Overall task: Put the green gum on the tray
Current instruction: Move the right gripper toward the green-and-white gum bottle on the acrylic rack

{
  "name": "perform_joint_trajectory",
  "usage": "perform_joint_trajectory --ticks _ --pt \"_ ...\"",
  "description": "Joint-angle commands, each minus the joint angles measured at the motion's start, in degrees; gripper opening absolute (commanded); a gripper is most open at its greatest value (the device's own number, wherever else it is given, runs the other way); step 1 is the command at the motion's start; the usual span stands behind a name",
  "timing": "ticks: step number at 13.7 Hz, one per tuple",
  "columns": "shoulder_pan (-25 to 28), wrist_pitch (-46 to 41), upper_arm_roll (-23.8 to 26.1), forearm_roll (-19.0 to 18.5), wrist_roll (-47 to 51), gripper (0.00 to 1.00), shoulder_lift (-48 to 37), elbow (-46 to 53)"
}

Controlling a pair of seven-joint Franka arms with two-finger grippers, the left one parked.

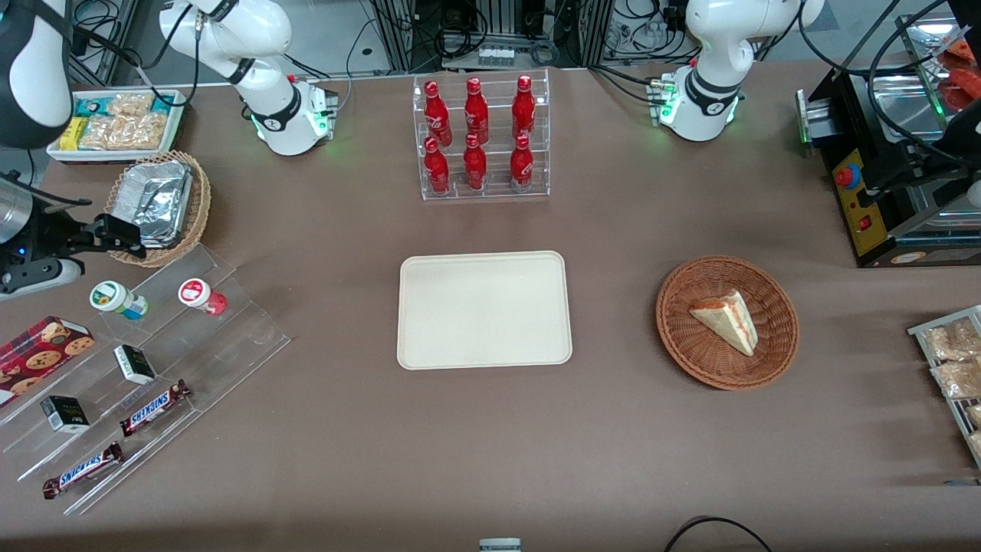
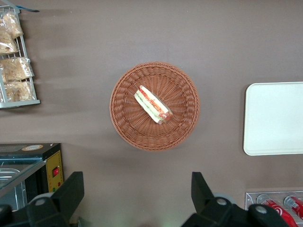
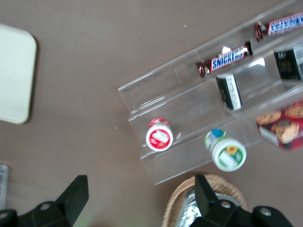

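The green gum (image 1: 116, 298) is a small bottle with a white-and-green lid, on the top step of a clear acrylic display stand (image 1: 146, 368); it also shows in the right wrist view (image 3: 227, 152). The cream-beige tray (image 1: 484, 310) lies flat at the table's middle, and its corner shows in the right wrist view (image 3: 14, 75). My gripper (image 1: 119, 234) hovers open and empty above the rim of a wicker basket, a little farther from the front camera than the gum. Its fingers (image 3: 75, 194) stand wide apart around bare table and basket rim.
A red-lidded bottle (image 1: 201, 295) stands beside the gum, one step lower. The stand also holds Snickers bars (image 1: 153, 408), small dark boxes (image 1: 134, 363) and a cookie box (image 1: 42, 349). A foil tray sits in the wicker basket (image 1: 201, 201). A cola bottle rack (image 1: 481, 138) and sandwich basket (image 1: 726, 322) stand farther along.
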Motion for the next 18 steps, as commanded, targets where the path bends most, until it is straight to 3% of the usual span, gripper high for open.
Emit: perform_joint_trajectory --ticks 1,4,18 --pt "-2.14 5.6 -0.23 0.6 -10.15 1.0 -1.74 -5.33" --pt "-5.31 8.86 -0.23 0.86 -20.17 1.0 -1.21 -7.62" --pt "-12.97 23.8 -0.23 1.39 -30.48 1.0 -0.07 -18.08"
